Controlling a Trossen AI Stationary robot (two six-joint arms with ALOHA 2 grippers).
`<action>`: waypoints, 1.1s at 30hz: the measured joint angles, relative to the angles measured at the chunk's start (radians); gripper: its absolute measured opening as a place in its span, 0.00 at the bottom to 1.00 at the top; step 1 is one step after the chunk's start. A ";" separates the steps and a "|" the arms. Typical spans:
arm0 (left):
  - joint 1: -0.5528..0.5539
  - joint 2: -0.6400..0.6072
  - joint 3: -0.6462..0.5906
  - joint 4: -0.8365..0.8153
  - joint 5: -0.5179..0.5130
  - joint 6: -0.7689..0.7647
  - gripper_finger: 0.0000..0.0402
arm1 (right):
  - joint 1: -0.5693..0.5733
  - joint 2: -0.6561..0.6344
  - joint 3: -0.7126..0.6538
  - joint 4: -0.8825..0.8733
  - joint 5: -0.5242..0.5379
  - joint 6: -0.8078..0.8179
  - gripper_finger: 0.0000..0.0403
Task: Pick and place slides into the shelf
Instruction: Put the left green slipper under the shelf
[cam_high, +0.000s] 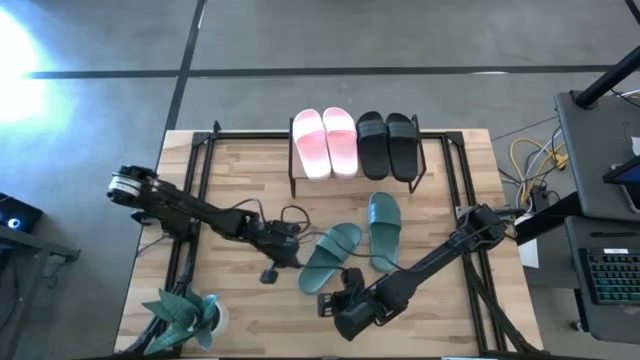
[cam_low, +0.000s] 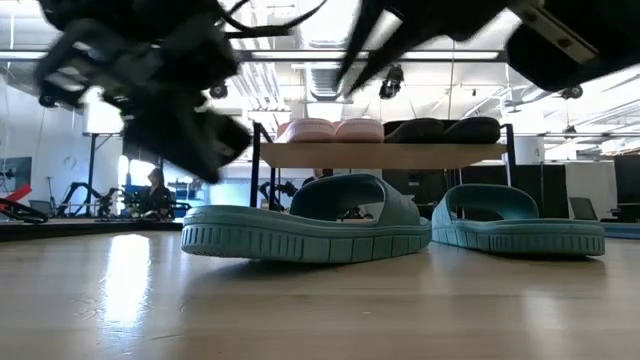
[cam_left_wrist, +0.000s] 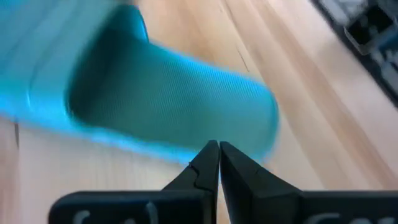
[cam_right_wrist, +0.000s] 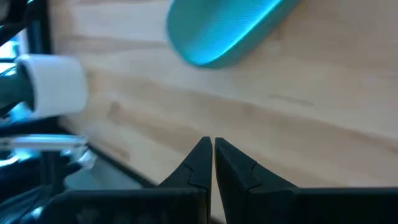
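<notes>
Your left gripper (cam_high: 290, 252) is fully closed and empty, just left of the nearer green slide (cam_high: 330, 257). Your right gripper (cam_high: 335, 300) is also closed, holding nothing, near that slide's near end. The second green slide (cam_high: 384, 231) lies beside it; pink slides (cam_high: 324, 141) and black slides (cam_high: 387, 143) sit on the shelf (cam_high: 300, 184) at the far side.

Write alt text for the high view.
Two green slides lie on the wooden table, while a pink pair and a black pair sit on the shelf. Both arms reach toward the green slides, fingers shut and empty.
</notes>
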 joint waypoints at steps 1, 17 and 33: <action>-0.002 -0.027 -0.019 -0.028 0.000 0.015 0.00 | 0.000 0.000 0.000 0.027 -0.002 -0.014 0.03; -0.010 0.183 0.022 0.159 0.101 0.008 0.00 | -0.004 0.000 -0.003 -0.023 0.001 -0.014 0.03; 0.016 0.286 0.285 -0.018 0.110 0.131 0.00 | 0.017 0.000 -0.002 -0.006 0.000 0.007 0.03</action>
